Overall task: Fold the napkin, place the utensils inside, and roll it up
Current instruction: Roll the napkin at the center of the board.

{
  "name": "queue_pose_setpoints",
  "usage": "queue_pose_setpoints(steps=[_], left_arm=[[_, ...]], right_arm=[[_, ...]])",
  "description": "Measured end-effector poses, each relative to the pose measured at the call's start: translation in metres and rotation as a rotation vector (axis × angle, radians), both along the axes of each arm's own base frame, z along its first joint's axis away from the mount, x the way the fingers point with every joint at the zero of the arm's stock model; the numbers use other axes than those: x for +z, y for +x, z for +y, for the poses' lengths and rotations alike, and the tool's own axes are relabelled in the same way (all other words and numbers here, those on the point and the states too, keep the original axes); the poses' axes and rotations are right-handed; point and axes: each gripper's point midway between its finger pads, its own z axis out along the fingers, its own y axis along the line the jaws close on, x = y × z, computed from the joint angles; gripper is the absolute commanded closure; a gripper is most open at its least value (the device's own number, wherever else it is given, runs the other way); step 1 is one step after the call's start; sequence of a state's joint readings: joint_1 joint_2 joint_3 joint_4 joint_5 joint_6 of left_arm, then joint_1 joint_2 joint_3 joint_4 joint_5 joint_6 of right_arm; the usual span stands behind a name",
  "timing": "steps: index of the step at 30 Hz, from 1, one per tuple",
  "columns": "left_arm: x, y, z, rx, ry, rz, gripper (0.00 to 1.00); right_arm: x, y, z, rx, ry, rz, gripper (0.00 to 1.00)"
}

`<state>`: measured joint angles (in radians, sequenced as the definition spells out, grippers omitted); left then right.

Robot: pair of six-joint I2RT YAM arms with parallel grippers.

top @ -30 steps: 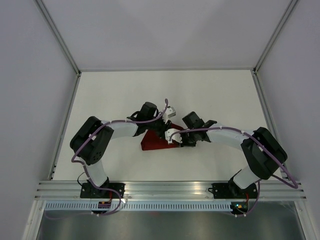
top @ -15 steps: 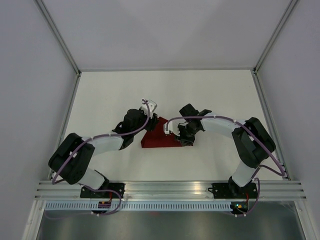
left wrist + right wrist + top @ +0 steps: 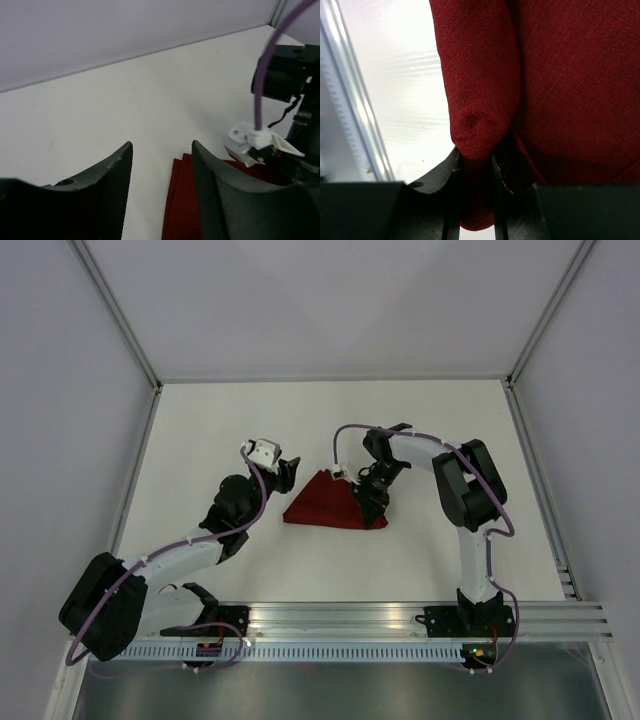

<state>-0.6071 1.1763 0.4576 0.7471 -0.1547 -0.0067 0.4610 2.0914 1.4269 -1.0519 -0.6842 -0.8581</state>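
The dark red napkin [image 3: 330, 503] lies folded into a triangle-like bundle near the table's middle. It also shows in the left wrist view [image 3: 187, 205] and fills the right wrist view [image 3: 555, 85]. My right gripper [image 3: 371, 498] is shut on a rolled fold of the napkin at its right end; in the right wrist view the fingers [image 3: 451, 165] pinch the cloth. My left gripper [image 3: 281, 470] is open and empty, off the napkin's left corner. No utensils are in view; I cannot tell if they are inside the cloth.
The white table [image 3: 200, 440] is bounded by metal frame rails, with an aluminium rail [image 3: 340, 618] along the near edge. White walls stand left, right and behind.
The left arm has pulled back to the left, off the napkin, jaws open. The right gripper has swung round at the napkin's right end, and the cloth still lies folded.
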Motion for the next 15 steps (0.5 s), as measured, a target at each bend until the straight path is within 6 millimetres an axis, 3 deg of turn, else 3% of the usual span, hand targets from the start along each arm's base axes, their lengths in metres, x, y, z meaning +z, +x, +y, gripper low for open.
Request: queue_pose_setpoints(steps=[4, 9, 15], left_arm=[[-0.003, -0.018, -0.008, -0.049, 0.041, -0.038, 0.44], [-0.015, -0.045, -0.046, -0.174, 0.184, -0.088, 0.4], [-0.067, -0.074, -0.101, -0.355, 0.466, -0.086, 0.39]], right_arm=[[0.0, 0.001, -0.002, -0.04, 0.009, 0.178, 0.81], [-0.001, -0.007, -0.009, -0.083, -0.014, 0.367, 0.81], [-0.001, -0.017, -0.015, -0.087, -0.063, 0.473, 0.81]])
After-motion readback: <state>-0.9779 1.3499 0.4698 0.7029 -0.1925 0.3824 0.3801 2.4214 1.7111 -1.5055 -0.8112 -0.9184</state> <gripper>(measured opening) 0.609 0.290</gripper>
